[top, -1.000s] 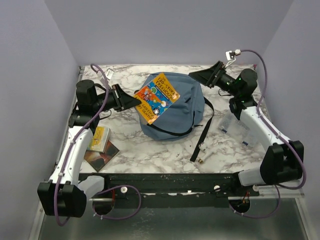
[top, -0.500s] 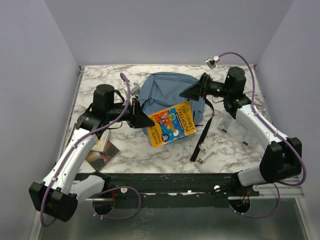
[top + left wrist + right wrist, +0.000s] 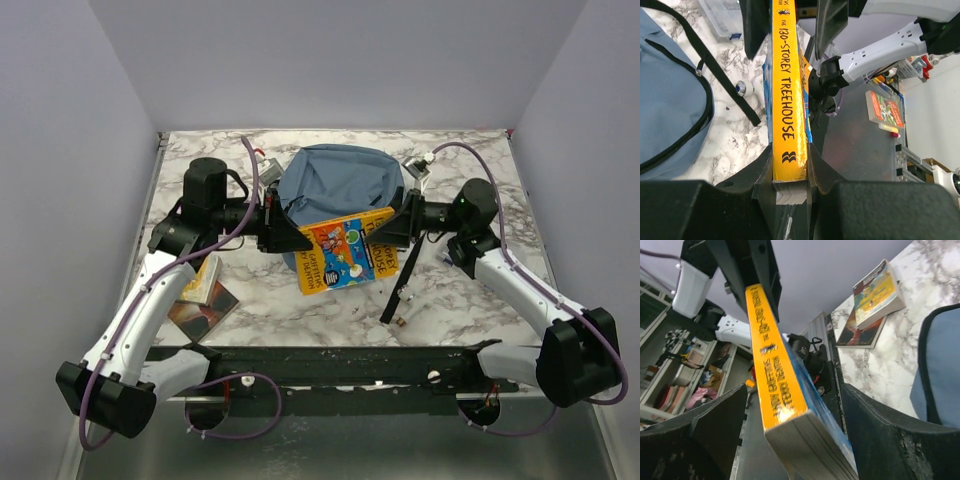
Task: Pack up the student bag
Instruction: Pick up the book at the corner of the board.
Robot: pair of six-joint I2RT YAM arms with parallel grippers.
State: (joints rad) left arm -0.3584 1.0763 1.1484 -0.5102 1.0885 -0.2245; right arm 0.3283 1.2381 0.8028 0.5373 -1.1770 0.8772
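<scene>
The student bag (image 3: 340, 185) is lying at the middle of the marble table (image 3: 470, 300), toward the rear, its rounded blue body facing up. Whether its opening is unzipped cannot be told from above. Just in front of it, overlapping its near edge, a yellow-spined book (image 3: 345, 252) is hanging in the air, cover up and roughly level.

The left gripper (image 3: 295, 238) is clamping one end of the book, both fingers pressing its faces, as the left wrist view shows. The right gripper (image 3: 392, 232) is straddling the opposite end with its jaws spread. The right wrist view shows a gap on each side of the book, so it is not yet holding anything.

The step in hand appears to be a two-arm take-up of the book before it goes into the bag. To do it well, the right jaws should be closing squarely on the covers, well onto the book rather than on a corner, before the left grip loosens. The book should be kept level and clear of the black strap (image 3: 405, 275) trailing beside the bag. Two other books (image 3: 200, 290) are waiting at the left of the table.
</scene>
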